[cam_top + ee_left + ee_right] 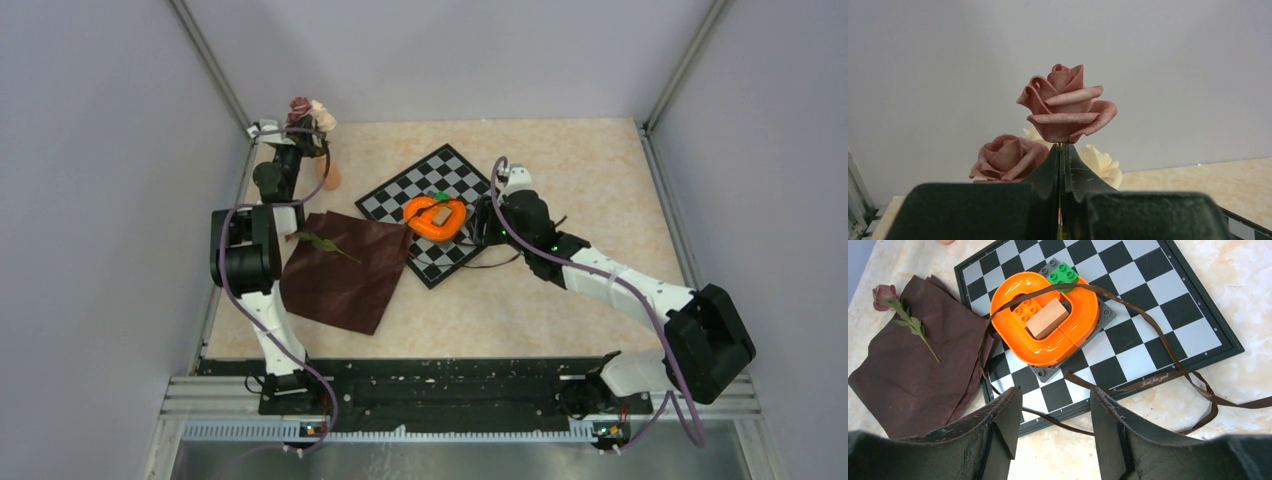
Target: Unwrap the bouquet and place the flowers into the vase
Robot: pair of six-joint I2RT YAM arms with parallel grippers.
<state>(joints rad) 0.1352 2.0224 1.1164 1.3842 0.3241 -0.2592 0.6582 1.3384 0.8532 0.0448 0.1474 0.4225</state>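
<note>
The left gripper (1060, 150) is pinched tight on the thin green stem of a single mauve rose. The flower stands up above its tips, with another mauve head and a cream one behind it. From overhead, that bunch sits at the upper left of the frame, just above the vase (331, 176), a small, narrow-necked thing close beside the arm.

That's where I'd worry. The stem end is out of sight below the fingers, so it could miss the neck, or a nudge from the arm could tip the vase over.

One stray rose (885, 292) lies on the spread cloth (908, 385) at the left and could get forgotten.

The right gripper (1055, 400) hangs partly open and empty over the near edge of the chessboard (1168, 305). The ribbon (1158, 382) loops beneath it and across the orange heart (1043, 354). If it snags a finger, the heart could get dragged along.
</note>
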